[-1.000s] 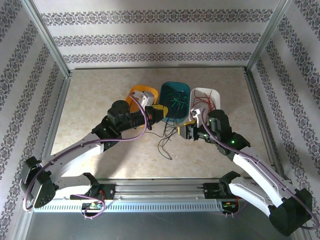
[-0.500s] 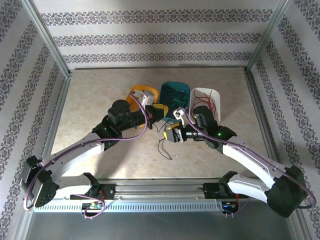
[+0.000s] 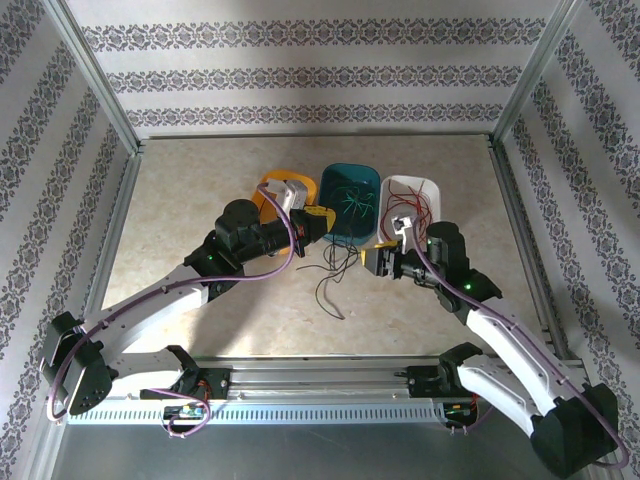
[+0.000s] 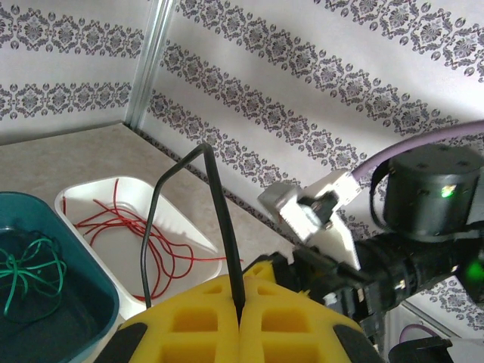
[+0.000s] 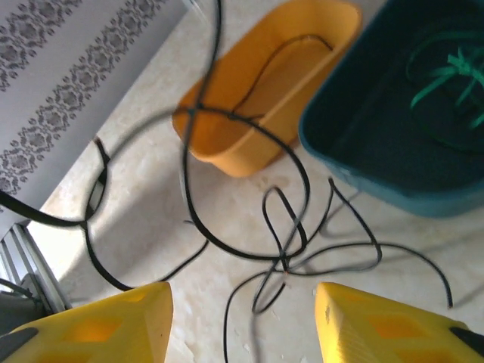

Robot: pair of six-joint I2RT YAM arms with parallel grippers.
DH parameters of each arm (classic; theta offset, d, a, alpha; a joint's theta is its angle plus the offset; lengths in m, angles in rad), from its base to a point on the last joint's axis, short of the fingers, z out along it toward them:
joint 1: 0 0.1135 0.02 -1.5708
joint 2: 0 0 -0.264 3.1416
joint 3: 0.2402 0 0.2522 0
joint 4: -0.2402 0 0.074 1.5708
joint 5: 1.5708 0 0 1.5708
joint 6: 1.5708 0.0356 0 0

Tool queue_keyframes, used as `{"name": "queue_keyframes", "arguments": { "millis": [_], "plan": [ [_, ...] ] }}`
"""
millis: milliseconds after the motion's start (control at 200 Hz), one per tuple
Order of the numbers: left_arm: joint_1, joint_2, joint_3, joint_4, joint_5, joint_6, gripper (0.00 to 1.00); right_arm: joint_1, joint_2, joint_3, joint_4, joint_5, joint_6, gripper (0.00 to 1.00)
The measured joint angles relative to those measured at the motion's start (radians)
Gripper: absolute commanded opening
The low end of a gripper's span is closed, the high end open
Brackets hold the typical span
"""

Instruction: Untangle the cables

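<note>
One black cable [image 4: 217, 227] stands clamped in the left tool [image 4: 240, 318].

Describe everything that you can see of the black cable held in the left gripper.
The black cable is thin and smooth and looks plastic-coated. The left gripper is shut on it. From the pinch it rises nearly straight, bends sharply at the top and runs down again on the left, forming a narrow arch. In the left wrist view it crosses in front of the white tray; I cannot tell whether they touch. Its ends are hidden.
</note>
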Motion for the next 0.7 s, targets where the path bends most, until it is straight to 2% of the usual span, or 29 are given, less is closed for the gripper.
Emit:
{"name": "queue_keyframes", "arguments": {
  "millis": [335, 580, 650, 700],
  "plan": [
    [-0.001, 0.000, 0.014, 0.001, 0.000, 0.000, 0.00, 0.074, 0.215, 0.002, 0.052, -0.073, 0.024, 0.54],
    [-0.015, 0.000, 0.035, 0.015, 0.000, 0.000, 0.00, 0.090, 0.344, 0.050, 0.098, -0.112, 0.007, 0.53],
    [-0.021, 0.000, 0.043, 0.019, 0.000, -0.001, 0.00, 0.103, 0.374, 0.071, 0.104, -0.122, 0.000, 0.50],
    [-0.026, 0.000, 0.048, 0.020, -0.001, -0.001, 0.00, 0.110, 0.394, 0.086, 0.111, -0.125, -0.005, 0.44]
  ]
}}
